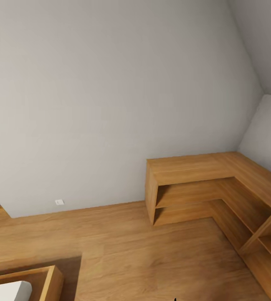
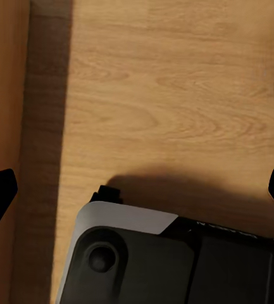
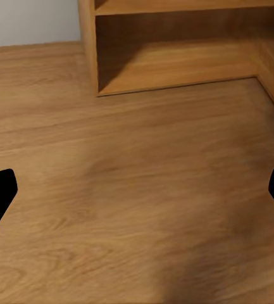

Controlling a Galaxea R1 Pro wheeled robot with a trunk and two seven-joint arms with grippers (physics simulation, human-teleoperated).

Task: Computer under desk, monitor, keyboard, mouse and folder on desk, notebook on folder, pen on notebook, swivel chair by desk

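Desk things like the monitor, keyboard and folder are not in sight at this moment, so their place cannot be told. At the right of the head view stands a low wooden corner shelf (image 1: 202,184) against a grey wall (image 1: 110,92), on a wooden floor (image 1: 122,246). A wooden box frame (image 1: 47,282) with something white in it sits at the lower left, and a small white wall plate (image 1: 59,202) is low on the wall. The left claw (image 2: 137,190) is spread wide with nothing in it, above the robot's grey base (image 2: 168,259). The right claw (image 3: 137,193) is spread wide too, holding nothing, over bare floor near the shelf.
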